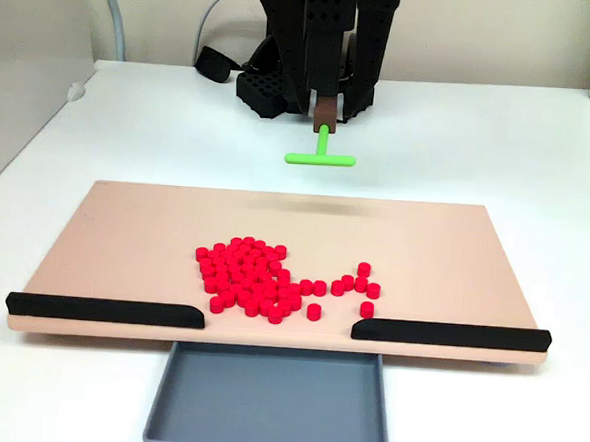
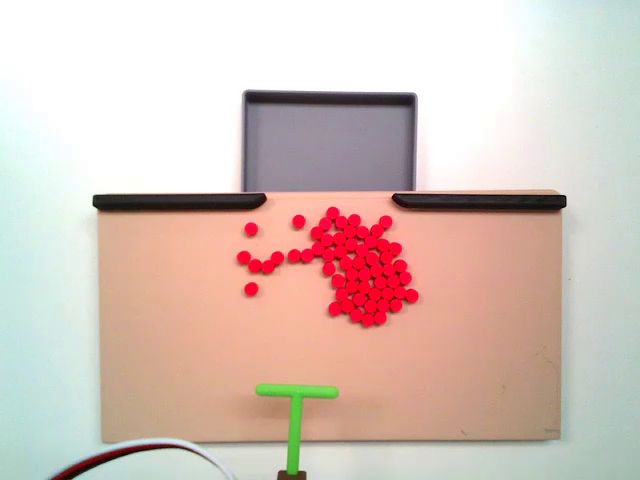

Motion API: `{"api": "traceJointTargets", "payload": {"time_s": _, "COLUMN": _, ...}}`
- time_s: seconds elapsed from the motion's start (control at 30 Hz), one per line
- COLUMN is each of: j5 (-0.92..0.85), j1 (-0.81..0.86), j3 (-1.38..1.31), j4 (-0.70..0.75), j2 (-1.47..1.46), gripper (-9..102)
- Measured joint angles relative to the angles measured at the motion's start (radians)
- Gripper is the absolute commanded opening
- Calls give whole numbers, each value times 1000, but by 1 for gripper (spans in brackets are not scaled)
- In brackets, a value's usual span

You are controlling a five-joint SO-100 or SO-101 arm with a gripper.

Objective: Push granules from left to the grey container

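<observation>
**Fixed views: pusher poised over the board's far part, pellets massed near the gap**

Both fixed views show the granules (image 1: 256,279) lying in a dense red cluster on the tan board (image 1: 123,241), close to the edge that carries the two black strips (image 1: 104,310). A few stragglers (image 2: 255,262) sit apart from the pile, nearer one strip. The grey container (image 1: 269,405) sits on the white counter (image 1: 500,143) just beyond the gap between the strips, and looks empty.

The tool (image 1: 325,111) is closed on the stem of the green T-shaped stick (image 1: 320,152), holding its crossbar above the board just inside its far edge, well apart from the pellets.

Judging from this layout, no pellet has reached the tray. The crossbar is narrower than the cluster, so a single straight sweep would likely spill pellets around both ends. The pile also sits off-centre to the gap, so an unangled push could jam pellets against a strip. A crossbar held too high would ride over them; too fast a stroke could flick them past the low tray walls.
</observation>
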Motion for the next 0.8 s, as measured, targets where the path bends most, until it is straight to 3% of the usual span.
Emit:
{"api": "traceJointTargets", "payload": {"time_s": 0.57, "j5": 729, "j1": -195, "j3": -3, "j4": 3, "j2": 63, "gripper": 0}}
{"api": "traceJointTargets", "payload": {"time_s": 0.8, "j5": 1025, "j1": -233, "j3": -184, "j4": -2, "j2": -127, "gripper": 0}}
